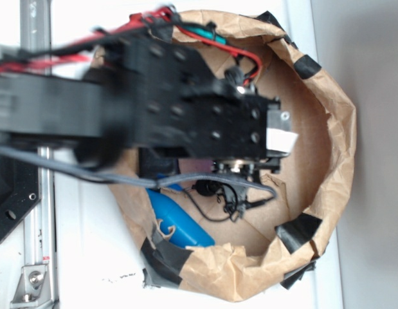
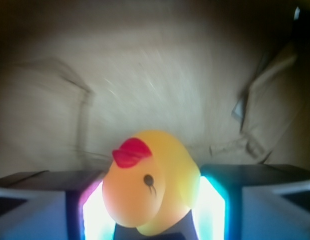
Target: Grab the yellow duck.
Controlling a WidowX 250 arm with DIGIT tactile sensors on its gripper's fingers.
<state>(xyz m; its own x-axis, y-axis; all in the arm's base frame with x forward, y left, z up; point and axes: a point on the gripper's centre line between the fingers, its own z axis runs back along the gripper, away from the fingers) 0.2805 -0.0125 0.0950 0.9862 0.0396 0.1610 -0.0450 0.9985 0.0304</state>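
Glossy yellow duck (image 2: 152,187), red beak, black eye, between end effector (image 2: 152,210) fingers

Wrist cam shows a yellow duck (image 2: 152,185) low in the middle, sitting right between the two gripper fingers (image 2: 37,207), which press against it on both sides. Red beak points up-left, one little black eye showing. Behind it is blurry, creased brown paper bag floor (image 2: 144,75), with a fold at right.

no readable text, white label (image 1: 280,140) on the arm appears blank, no brands or numbers
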